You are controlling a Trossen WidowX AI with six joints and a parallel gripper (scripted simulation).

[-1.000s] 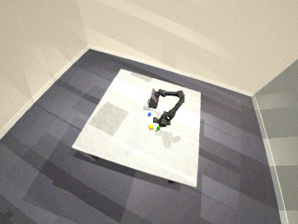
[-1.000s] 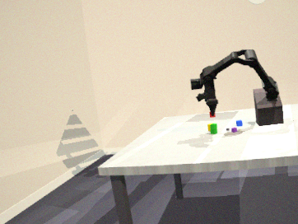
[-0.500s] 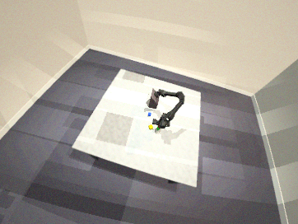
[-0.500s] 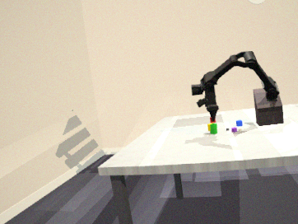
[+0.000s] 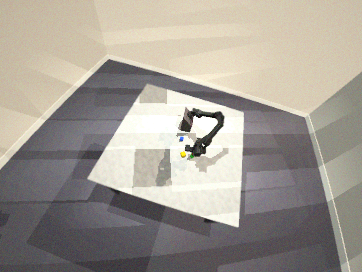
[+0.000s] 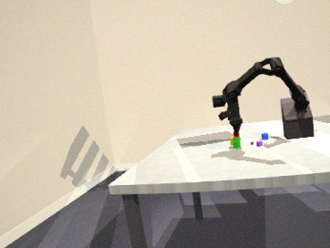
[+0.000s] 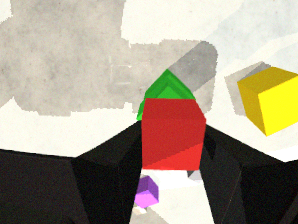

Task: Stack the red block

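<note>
Gripper is clenched on the red block, fingers on two opposite flat faces. Block hangs directly over the green tower, at or just above its top; contact cannot be told. Block looks rigid, small, probably light, smooth-sided; side grip suits it. Yellow block sits beside the tower. Narrow tower likely tips easily.

We see beige walls, a dark tiled floor, and a white, dark-legged table.
</note>
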